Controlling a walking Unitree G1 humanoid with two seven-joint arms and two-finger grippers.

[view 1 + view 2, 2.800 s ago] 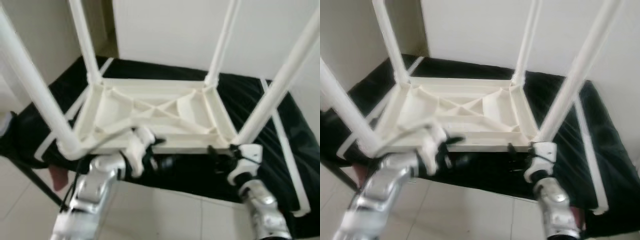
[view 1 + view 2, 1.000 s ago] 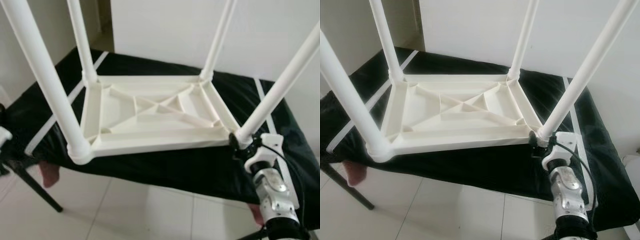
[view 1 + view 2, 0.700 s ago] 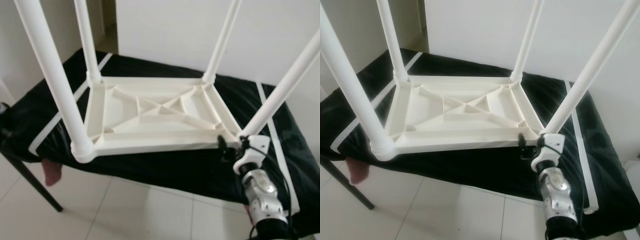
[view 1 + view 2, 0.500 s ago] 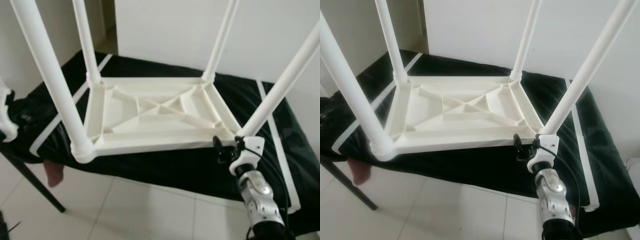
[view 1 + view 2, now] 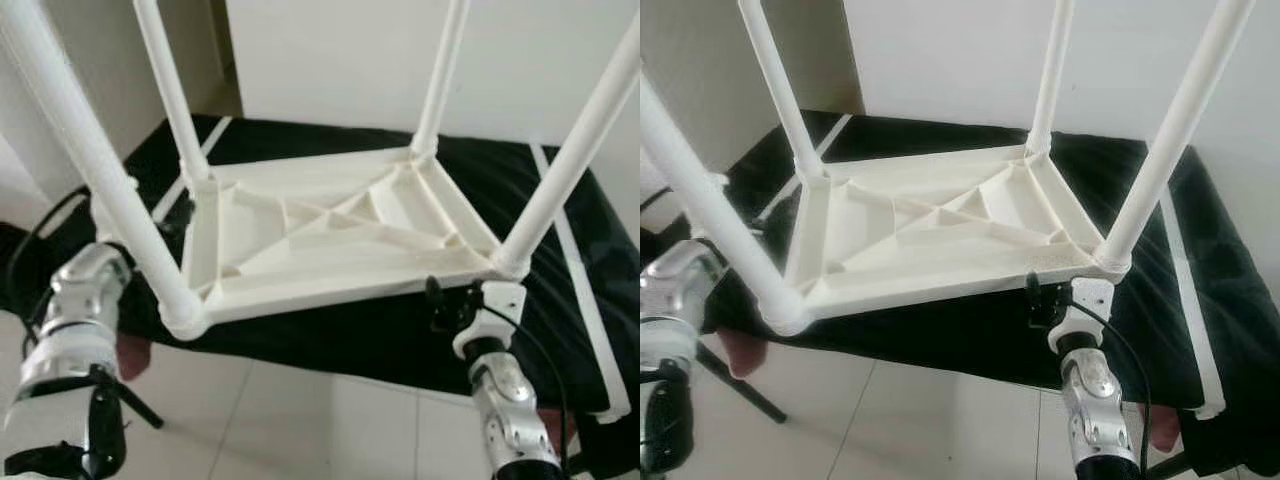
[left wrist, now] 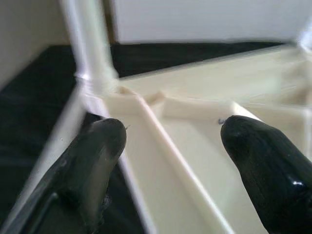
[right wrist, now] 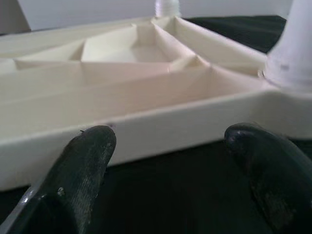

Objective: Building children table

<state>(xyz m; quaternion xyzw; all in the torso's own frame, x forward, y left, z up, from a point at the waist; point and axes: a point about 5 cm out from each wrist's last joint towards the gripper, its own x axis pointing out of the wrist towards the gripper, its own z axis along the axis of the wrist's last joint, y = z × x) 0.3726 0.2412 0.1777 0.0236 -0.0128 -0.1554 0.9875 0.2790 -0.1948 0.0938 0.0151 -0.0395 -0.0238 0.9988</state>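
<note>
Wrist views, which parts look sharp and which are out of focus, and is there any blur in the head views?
Left wrist view: the black fingers are soft, and the table leg is blurred. Right wrist view: the table frame is fairly clear, the fingers soft. Left eye view: the left arm and near leg are slightly smeared.

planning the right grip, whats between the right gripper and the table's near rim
Nothing but bare black cloth. In the right wrist view, the right gripper is open, facing the upturned table rim.
</note>
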